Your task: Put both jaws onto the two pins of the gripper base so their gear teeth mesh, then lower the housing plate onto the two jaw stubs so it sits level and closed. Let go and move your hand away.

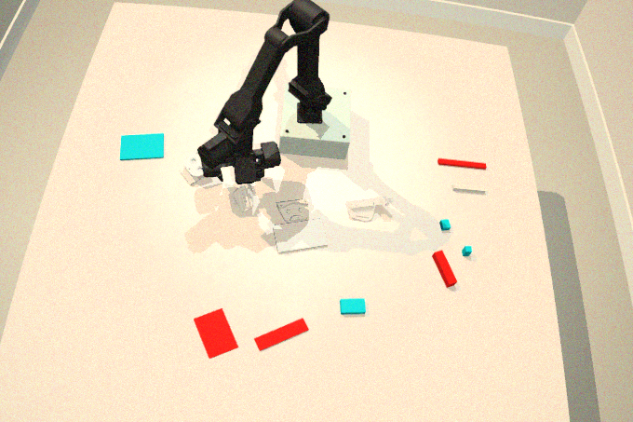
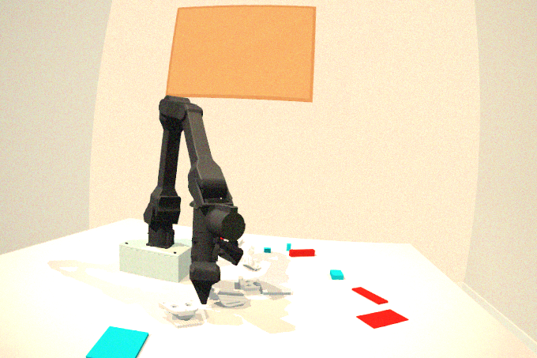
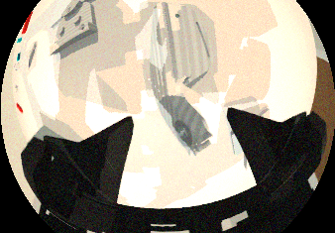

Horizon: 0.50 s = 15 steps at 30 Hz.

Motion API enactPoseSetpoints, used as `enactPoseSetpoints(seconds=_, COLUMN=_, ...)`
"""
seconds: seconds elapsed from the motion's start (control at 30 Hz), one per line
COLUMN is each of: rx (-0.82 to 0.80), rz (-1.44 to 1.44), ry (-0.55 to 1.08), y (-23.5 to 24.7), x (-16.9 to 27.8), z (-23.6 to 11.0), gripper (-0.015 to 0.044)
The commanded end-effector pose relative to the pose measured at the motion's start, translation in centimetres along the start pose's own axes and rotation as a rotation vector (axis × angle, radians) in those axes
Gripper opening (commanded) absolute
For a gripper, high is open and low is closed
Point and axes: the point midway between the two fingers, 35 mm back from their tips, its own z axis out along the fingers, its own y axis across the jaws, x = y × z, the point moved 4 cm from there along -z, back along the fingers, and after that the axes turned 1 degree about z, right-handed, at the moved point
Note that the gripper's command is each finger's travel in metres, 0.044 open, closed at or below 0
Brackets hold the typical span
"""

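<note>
Reaching down over a pale grey jaw with a toothed round hub (image 1: pixel 244 198) (image 2: pixel 231 301) (image 3: pixel 190 51), judged as lining up to grasp, with black parallel-jaw gripper (image 1: pixel 245 177) (image 2: pixel 204 302) (image 3: pixel 182 116) spread almost fully and holding nothing. Best centred across the hub, lowered straight, then closed evenly, to keep teeth square for meshing. Lying beside the pale two-pinned gripper base (image 1: pixel 292 211) (image 2: pixel 249 285) (image 3: pixel 76 28), not seated. To be watched: base edge on one side, white two-holed housing plate (image 1: pixel 194 165) (image 2: pixel 179 307) on the other; well inside the table edges; safest lifted before moving across.
</note>
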Motion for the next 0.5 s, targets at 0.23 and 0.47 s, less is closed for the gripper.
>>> enactPoseSetpoints(seconds=0.23, rx=-0.003, rz=-0.004, ry=-0.004, y=0.13, x=0.02, z=0.47, gripper=0.0282)
enactPoseSetpoints(seconds=0.47, rx=-0.003, rz=-0.004, ry=-0.004, y=0.13, x=0.02, z=0.47, gripper=0.0118)
